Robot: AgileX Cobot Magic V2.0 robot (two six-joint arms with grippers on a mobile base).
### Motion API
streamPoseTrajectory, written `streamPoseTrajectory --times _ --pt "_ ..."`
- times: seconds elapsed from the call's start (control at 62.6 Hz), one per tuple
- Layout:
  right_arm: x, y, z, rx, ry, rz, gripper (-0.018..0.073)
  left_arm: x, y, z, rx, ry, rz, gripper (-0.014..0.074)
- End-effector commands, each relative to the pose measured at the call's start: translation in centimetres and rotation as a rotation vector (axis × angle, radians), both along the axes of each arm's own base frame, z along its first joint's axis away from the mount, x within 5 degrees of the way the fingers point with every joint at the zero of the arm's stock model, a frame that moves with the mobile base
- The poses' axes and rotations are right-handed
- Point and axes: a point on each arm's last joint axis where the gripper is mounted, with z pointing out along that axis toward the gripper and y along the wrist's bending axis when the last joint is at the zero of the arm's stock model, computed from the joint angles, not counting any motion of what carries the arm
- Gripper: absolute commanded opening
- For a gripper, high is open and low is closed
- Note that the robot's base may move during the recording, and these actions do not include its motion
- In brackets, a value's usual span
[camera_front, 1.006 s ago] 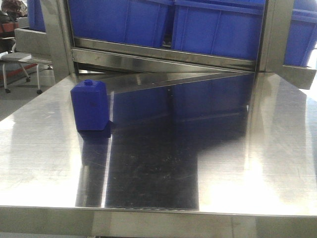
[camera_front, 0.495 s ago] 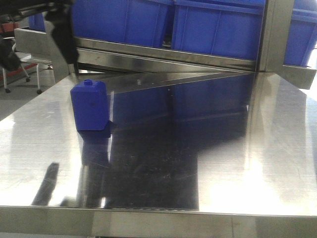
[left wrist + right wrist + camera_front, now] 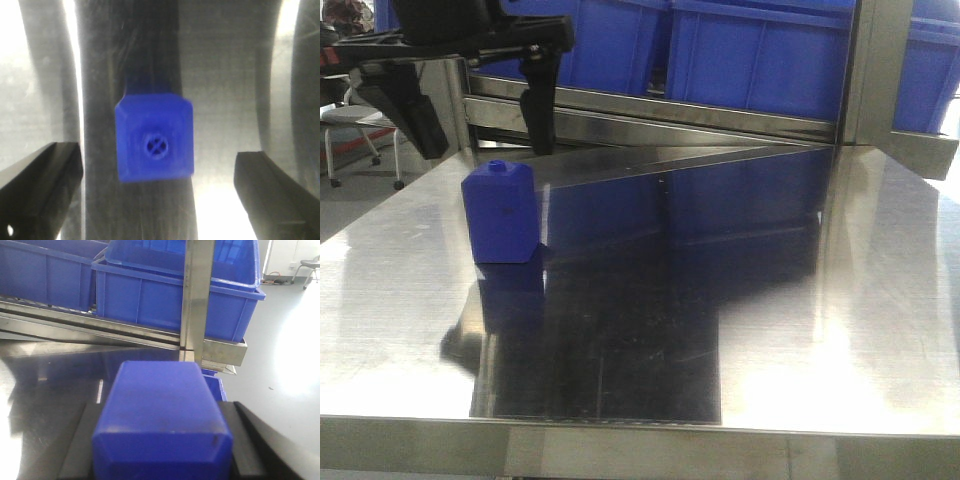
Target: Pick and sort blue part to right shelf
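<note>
The blue part (image 3: 162,425) fills the lower right wrist view, clamped between the black fingers (image 3: 247,440) of my right gripper (image 3: 162,450), which is shut on it. It is held facing the right shelf (image 3: 195,305), a steel rack with blue bins (image 3: 165,295). My right gripper is out of the front view. My left gripper (image 3: 475,115) hangs open above a wider blue block with a round knob (image 3: 502,215) on the steel table. In the left wrist view that block (image 3: 155,145) lies between the spread fingers (image 3: 40,190), apart from both.
The shelf's steel rail (image 3: 650,125) and blue bins (image 3: 760,50) run along the table's (image 3: 800,330) far edge. An upright steel post (image 3: 875,70) stands at the back right. A chair (image 3: 360,130) stands off the table's left.
My left gripper has come in from the upper left and now hangs open over the knobbed blue block. That block has not moved.
</note>
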Motion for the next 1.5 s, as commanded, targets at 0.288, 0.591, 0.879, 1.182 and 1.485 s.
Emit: streamPoseTrajectory --times 0.288,0.591,0.879,1.182,1.485 --pt "-0.1 0.0 1.9 -0.011 -0.123 0.001 0.0373 1.4 -0.4 0.4 0.046 0.001 0.061 0.0660" --pt "-0.1 0.0 1.9 -0.011 -0.123 0.001 0.0373 1.8 -0.8 -1.4 0.055 0.069 0.062 0.0659" --pt "-0.1 0.0 1.9 -0.011 -0.123 0.001 0.0373 1.8 -0.8 -1.5 0.054 0.070 0.062 0.0659" --pt "-0.1 0.0 1.9 -0.011 -0.123 0.001 0.0373 1.7 -0.8 -1.8 0.053 0.082 0.063 0.0659" --pt "-0.1 0.0 1.9 -0.011 -0.123 0.001 0.0373 1.7 -0.8 -1.8 0.053 0.082 0.063 0.0659"
